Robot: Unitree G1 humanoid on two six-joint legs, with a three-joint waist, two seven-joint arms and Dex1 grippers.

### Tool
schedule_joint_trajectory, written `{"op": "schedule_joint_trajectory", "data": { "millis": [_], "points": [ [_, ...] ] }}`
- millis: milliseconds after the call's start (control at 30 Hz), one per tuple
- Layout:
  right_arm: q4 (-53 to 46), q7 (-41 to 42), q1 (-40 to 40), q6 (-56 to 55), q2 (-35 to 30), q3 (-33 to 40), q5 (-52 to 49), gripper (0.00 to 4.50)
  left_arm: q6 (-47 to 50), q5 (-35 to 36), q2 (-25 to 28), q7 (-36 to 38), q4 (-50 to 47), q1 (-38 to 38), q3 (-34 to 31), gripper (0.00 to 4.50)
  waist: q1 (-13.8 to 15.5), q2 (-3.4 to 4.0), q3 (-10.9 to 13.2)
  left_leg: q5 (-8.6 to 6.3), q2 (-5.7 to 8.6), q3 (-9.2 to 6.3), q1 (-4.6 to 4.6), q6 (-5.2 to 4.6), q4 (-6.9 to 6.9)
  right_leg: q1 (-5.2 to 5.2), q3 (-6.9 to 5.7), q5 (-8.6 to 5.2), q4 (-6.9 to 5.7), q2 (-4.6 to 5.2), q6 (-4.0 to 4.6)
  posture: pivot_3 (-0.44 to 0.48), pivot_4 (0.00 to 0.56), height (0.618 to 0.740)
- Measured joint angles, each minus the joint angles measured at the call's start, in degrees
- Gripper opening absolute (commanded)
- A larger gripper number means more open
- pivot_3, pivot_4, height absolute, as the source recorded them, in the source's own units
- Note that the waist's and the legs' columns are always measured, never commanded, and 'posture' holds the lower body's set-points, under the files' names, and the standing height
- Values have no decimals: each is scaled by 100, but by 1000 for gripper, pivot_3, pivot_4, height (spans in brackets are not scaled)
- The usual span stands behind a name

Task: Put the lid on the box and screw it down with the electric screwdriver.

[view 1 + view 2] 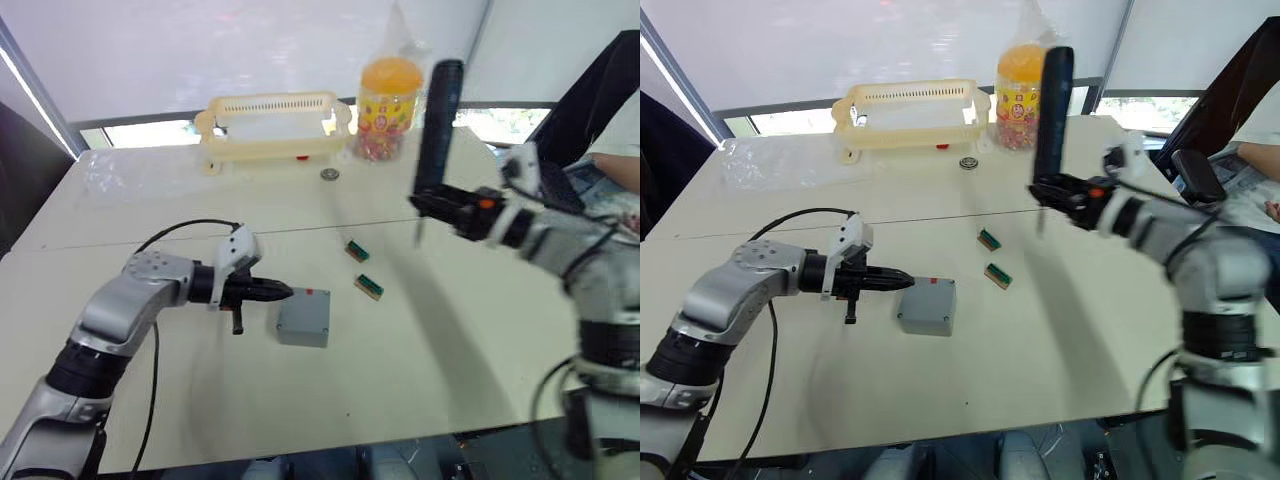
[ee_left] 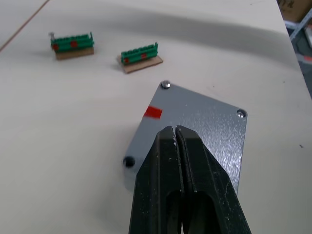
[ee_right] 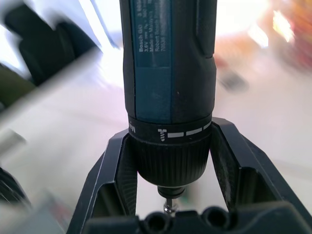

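The grey box [image 1: 302,330] stands mid-table with the lid [image 2: 207,129] lying flat on top, a red mark [image 2: 153,112] on it. Two lid corners carry screws [image 2: 166,85]; the far left corner shows an open hole [image 2: 128,161]. My left gripper [image 1: 284,293] is shut and empty, its tips over the lid's left edge. To the right, well above the table, my right gripper [image 1: 441,203] is shut on the electric screwdriver [image 1: 439,118], held upright. Its thin bit [image 1: 419,232] points down, and the box lies far to its left.
Two small green terminal blocks [image 1: 357,250] [image 1: 368,287] lie between the box and the right arm. At the back stand a cream rack [image 1: 275,125], an orange-lidded jar [image 1: 389,108] and a small round metal piece [image 1: 330,174]. A person [image 1: 620,160] sits at the right edge.
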State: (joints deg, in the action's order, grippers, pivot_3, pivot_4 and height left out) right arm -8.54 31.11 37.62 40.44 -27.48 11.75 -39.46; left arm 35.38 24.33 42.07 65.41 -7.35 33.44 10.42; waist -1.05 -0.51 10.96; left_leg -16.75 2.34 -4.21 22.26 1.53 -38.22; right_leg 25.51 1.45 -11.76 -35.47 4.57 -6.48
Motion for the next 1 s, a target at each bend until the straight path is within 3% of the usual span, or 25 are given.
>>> {"op": "schedule_joint_trajectory", "data": {
  "millis": [267,767,1000],
  "points": [
    [-847,-642,-1081,-1092,1218,-816,752,1700,-91,-130,-2,-41,-217,-226,13,0,19,-2,-1,4,4,-28,4,6,-2,-6,-3,0,9,7,0,0,150,740],
    [-1686,-1043,-2196,-1565,1656,-1705,1466,1700,-626,-640,-272,-417,-446,-603,249,0,14,-1,-3,4,9,-28,-8,6,0,-10,-7,-1,-3,-5,2,0,150,740],
    [-1660,-948,-2314,-1856,1687,-1870,1688,1700,-716,-689,-337,-421,-362,-605,251,0,17,-2,-4,4,10,-28,-24,6,0,-24,-6,-1,-4,-5,2,0,150,740]
  ]
}}
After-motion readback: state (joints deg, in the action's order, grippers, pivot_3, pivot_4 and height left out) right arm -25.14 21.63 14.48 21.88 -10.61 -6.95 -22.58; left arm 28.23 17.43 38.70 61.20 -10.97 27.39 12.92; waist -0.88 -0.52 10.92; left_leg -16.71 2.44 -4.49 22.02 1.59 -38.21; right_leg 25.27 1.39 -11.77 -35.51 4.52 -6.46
